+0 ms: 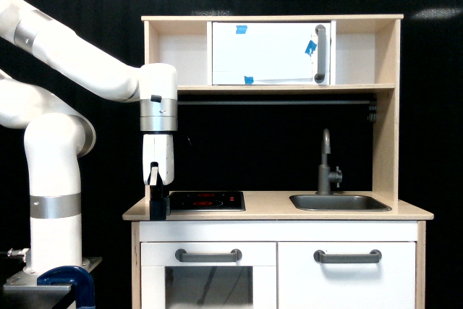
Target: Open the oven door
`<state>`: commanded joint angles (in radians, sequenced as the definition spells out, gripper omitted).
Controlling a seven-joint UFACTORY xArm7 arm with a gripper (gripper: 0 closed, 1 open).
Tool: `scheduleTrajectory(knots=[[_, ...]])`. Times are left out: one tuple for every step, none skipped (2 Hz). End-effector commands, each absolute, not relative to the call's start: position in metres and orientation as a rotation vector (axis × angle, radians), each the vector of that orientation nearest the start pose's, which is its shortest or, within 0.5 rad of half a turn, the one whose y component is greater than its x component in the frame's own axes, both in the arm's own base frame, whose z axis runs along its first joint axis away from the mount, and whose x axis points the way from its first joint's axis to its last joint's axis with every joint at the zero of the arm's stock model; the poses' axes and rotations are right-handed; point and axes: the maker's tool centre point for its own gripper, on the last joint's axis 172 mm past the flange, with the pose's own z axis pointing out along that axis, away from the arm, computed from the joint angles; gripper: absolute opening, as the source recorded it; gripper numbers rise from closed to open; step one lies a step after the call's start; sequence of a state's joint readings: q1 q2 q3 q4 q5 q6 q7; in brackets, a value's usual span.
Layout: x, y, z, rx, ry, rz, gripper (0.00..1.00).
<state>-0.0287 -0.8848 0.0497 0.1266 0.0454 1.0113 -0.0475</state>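
Note:
The oven door (pixel 271 53) is the glass-window door below the hob of the toy kitchen, closed flat. The upper cupboard door carries small blue tape pieces and a vertical grey bar handle (pixel 320 53) at the exterior view's right edge. My gripper (pixel 157 208) hangs pointing straight down over the counter's left end, beside the black hob (pixel 206 200). It is above and left of the oven door's handle. Its dark fingers look close together, but the frame does not show their state clearly. Nothing is seen held.
A grey tap (pixel 326 164) and steel sink (pixel 340 202) sit at the counter's right. Below are a glass-window door (pixel 208 284) and a plain white door (pixel 347 280), each with a horizontal grey handle. Wooden side posts frame the upper shelf (pixel 271 89).

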Motion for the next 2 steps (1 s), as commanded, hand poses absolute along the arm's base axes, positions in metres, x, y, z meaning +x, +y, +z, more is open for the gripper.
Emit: scheduleTrajectory(knots=[[0.224, -0.003, 0.112, -3.140, -0.082, -0.027, 1.00], [0.249, -0.019, 0.108, -3.125, -0.287, -0.055, 1.00]])
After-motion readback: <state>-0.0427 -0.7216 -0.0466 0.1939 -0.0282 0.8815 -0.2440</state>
